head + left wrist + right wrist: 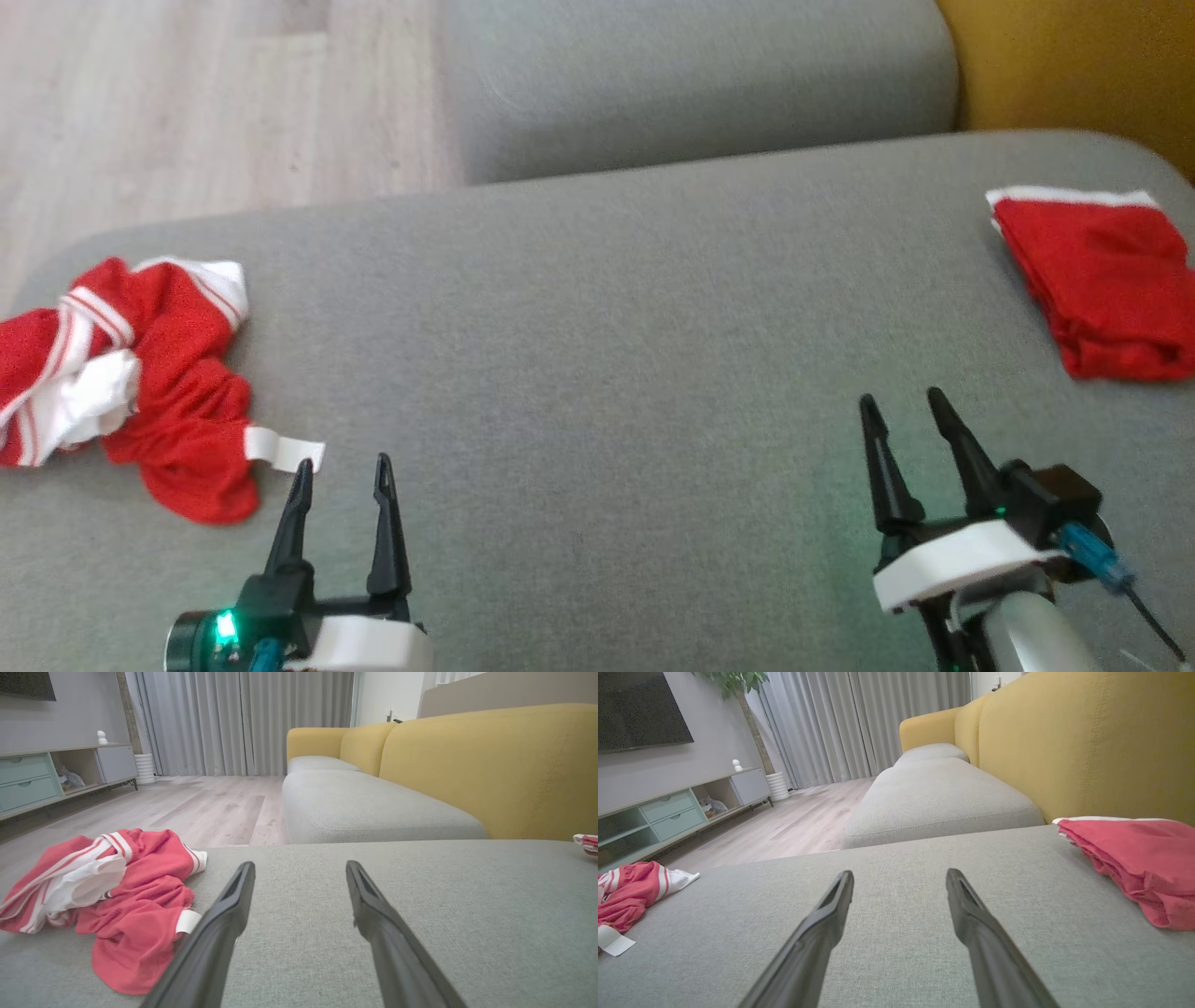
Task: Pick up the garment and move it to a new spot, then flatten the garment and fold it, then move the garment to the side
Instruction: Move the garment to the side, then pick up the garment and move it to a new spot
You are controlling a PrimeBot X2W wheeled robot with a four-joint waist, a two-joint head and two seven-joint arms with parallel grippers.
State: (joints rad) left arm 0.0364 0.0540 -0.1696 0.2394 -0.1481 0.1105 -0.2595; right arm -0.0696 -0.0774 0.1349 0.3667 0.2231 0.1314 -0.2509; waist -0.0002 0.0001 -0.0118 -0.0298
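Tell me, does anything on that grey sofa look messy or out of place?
Yes. The red-and-white garment at the left end of the grey seat cushion lies in a crumpled heap, its white tag sticking out. By contrast, the red garment at the right end lies folded.
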